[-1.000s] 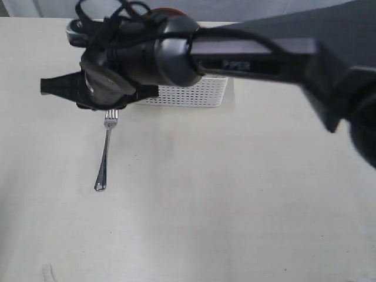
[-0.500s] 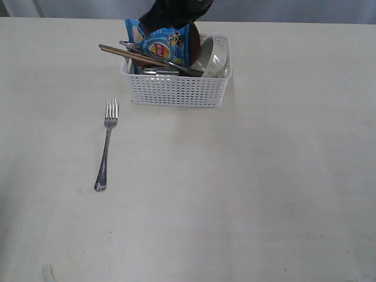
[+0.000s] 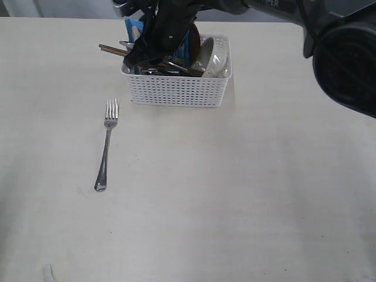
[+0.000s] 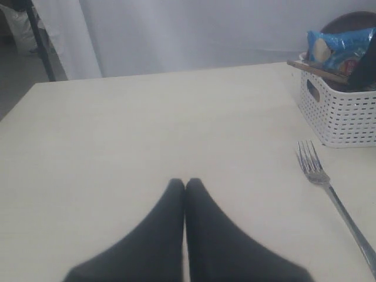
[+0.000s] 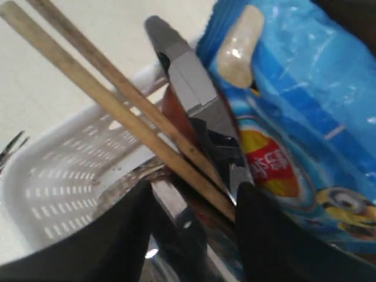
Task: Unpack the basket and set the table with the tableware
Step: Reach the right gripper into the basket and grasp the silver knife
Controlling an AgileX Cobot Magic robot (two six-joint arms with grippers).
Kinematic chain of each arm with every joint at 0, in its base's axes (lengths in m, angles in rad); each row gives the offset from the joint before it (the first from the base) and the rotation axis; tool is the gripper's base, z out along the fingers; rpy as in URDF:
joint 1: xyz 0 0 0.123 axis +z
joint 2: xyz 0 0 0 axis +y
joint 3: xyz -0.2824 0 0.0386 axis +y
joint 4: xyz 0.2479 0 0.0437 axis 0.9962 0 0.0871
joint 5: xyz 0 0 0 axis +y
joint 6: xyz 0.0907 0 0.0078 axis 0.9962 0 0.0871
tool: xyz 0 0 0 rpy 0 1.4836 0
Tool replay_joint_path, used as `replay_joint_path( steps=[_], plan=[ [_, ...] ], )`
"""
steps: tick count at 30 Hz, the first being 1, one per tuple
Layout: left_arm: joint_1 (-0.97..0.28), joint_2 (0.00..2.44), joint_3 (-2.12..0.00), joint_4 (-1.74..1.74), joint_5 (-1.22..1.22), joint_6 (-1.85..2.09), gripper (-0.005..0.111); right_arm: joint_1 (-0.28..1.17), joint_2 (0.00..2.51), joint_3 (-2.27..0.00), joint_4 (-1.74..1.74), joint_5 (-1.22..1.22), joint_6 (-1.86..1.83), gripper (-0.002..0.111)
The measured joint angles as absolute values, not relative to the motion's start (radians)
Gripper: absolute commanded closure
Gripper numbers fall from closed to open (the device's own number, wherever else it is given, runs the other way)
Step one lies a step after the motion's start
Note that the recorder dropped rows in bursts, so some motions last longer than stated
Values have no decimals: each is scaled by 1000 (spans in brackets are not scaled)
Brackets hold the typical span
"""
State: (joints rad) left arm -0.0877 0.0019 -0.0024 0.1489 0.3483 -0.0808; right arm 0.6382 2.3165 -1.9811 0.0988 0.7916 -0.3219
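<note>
The white basket (image 3: 176, 91) stands at the back of the table (image 3: 235, 194). In it are two wooden chopsticks (image 3: 113, 49), an off-white bowl (image 3: 213, 59) and a blue chip bag (image 3: 133, 27). My right gripper (image 3: 141, 56) hangs over the basket's left end. In the right wrist view it (image 5: 194, 191) is open, its fingers either side of the chopsticks (image 5: 106, 94), beside a steel knife (image 5: 188, 82) and the bag (image 5: 299, 117). A steel fork (image 3: 106, 144) lies on the table in front of the basket. My left gripper (image 4: 185, 183) is shut and empty, left of the fork (image 4: 332, 191).
A brown plate's edge (image 4: 352, 20) shows behind the chip bag (image 4: 341, 50) in the basket (image 4: 346, 114). The right arm's dark body (image 3: 346, 64) fills the upper right of the exterior view. Bare tabletop spreads in front of and to the right of the basket.
The right arm swung away from in front of the basket, and its gripper now reaches down into the basket's left end with jaws wider. The fork has not moved.
</note>
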Motion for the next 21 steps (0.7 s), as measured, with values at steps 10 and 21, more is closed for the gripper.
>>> replay_joint_path(
  steps=[10,21],
  plan=[
    [-88,2,-2,149,348,-81,107,561,2362,-1994,253,766,-443,64],
    [-88,2,-2,149,348,-81,107,558,2389,-2008,275,752,-452,79]
  ],
)
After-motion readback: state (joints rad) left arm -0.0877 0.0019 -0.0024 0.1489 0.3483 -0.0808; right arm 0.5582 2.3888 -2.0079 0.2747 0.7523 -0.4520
